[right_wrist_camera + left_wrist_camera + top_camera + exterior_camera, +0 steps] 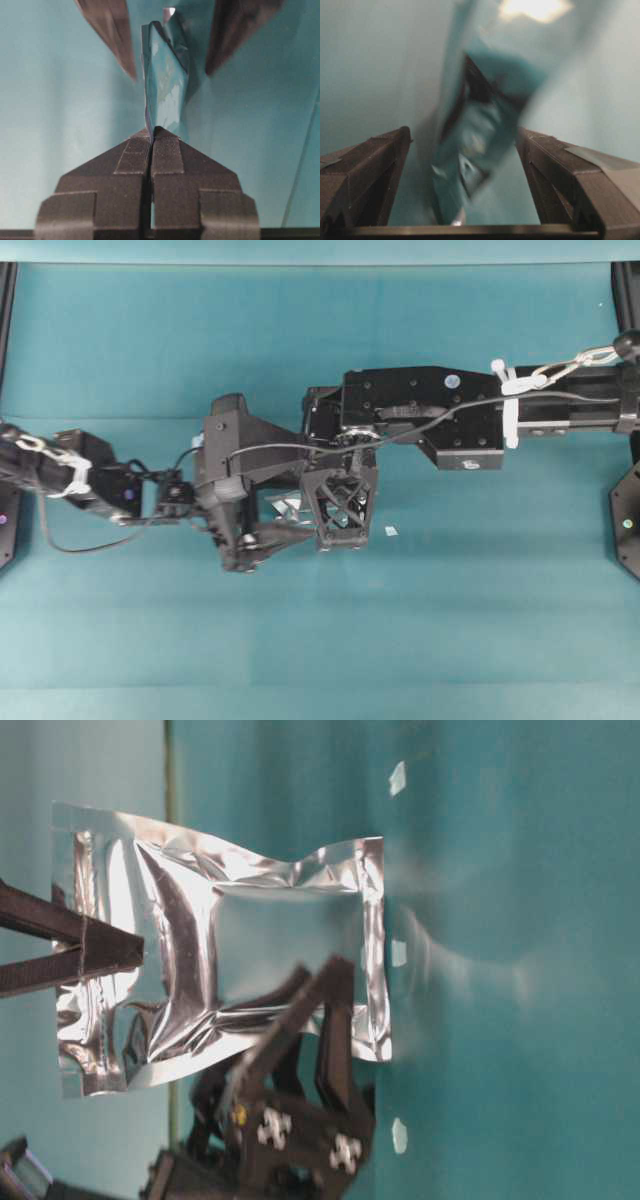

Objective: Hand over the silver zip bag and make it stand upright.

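The silver zip bag [230,950] hangs on edge just above the teal table, crinkled, its lower edge close to the surface. My right gripper [151,131] is shut on the bag's [165,75] upper edge, pinching the foil between its pads. My left gripper [464,132] is open wide, one finger [112,35] on each side of the bag [475,150] and neither touching it. In the left wrist view the bag is blurred. From overhead only a sliver of the bag [287,508] shows between the two arms.
Tiny white scraps lie on the teal table [450,620], one [391,531] just right of the grippers and others [399,952] below the bag. Black frame posts [625,510] stand at the table's left and right edges.
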